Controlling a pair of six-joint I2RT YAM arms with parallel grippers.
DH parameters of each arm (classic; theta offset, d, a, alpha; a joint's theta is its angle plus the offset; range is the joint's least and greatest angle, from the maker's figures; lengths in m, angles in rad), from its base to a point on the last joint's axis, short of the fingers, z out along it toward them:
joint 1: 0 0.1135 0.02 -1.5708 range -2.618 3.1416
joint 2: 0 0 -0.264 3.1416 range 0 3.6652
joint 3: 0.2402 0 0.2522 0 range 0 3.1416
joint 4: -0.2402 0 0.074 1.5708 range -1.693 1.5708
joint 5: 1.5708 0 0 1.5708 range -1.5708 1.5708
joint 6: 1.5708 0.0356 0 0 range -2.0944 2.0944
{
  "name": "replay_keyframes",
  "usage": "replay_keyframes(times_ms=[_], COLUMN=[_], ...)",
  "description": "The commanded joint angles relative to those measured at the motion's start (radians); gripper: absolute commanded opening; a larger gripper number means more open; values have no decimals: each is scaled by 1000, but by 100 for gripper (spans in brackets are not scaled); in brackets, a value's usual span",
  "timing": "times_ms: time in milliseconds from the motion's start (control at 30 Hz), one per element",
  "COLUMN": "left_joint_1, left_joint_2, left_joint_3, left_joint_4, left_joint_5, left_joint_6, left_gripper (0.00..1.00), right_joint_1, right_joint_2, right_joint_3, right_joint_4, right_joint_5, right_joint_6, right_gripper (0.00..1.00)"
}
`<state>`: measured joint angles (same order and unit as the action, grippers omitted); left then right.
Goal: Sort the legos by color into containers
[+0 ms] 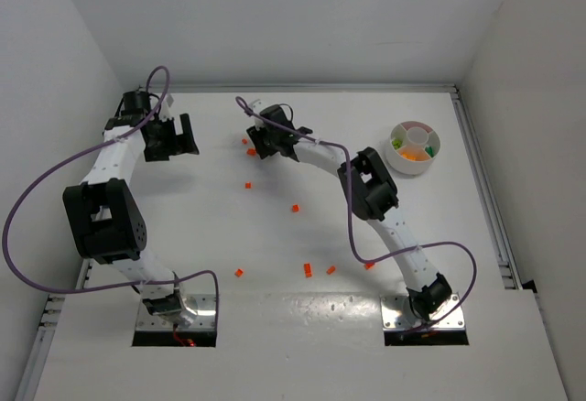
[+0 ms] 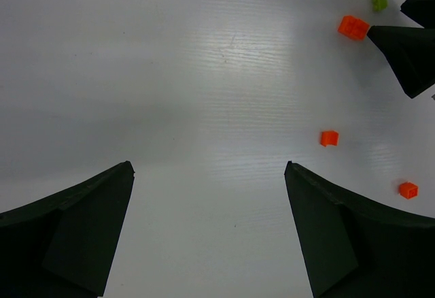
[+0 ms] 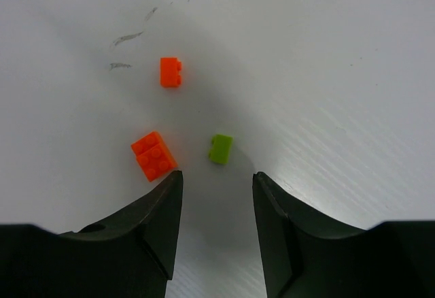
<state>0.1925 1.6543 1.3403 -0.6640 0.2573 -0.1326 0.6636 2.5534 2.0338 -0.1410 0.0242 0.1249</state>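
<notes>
My right gripper (image 3: 217, 179) hangs partly open, empty, tips just short of the green brick (image 3: 220, 149); an orange brick (image 3: 154, 156) lies beside it. My left gripper (image 2: 209, 172) gapes wide.

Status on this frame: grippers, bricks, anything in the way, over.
Left gripper open, empty. Right gripper open, empty, just short of green lego. Orange lego close beside one fingertip. Dish well off to the side.

The top view looks down from above and behind the arm bases (image 1: 174, 314) at 6 o'clock, covering the whole surface (image 1: 275, 236). Both wrist views sit close over it, facing past their fingers (image 3: 136, 237) — sharing a green brick (image 3: 220, 148) and orange brick (image 3: 153, 156) near 12 o'clock.
</notes>
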Motion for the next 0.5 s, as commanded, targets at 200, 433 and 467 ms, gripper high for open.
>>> replay_keyframes(times_ms=[200, 433, 467], left_joint_1=[13, 13, 13], left_joint_2=[7, 25, 25], left_joint_3=[30, 39, 39], left_joint_4=[4, -5, -5], left_joint_5=[14, 23, 23], left_joint_6=[-7, -7, -7], left_gripper=[100, 100, 100], right_joint_1=[-1, -1, -1], right_joint_2=[54, 67, 76], right_joint_3=[57, 77, 86], right_joint_4=[96, 116, 116], right_joint_5=[63, 72, 72], right_joint_6=[4, 4, 4], right_gripper=[41, 31, 29])
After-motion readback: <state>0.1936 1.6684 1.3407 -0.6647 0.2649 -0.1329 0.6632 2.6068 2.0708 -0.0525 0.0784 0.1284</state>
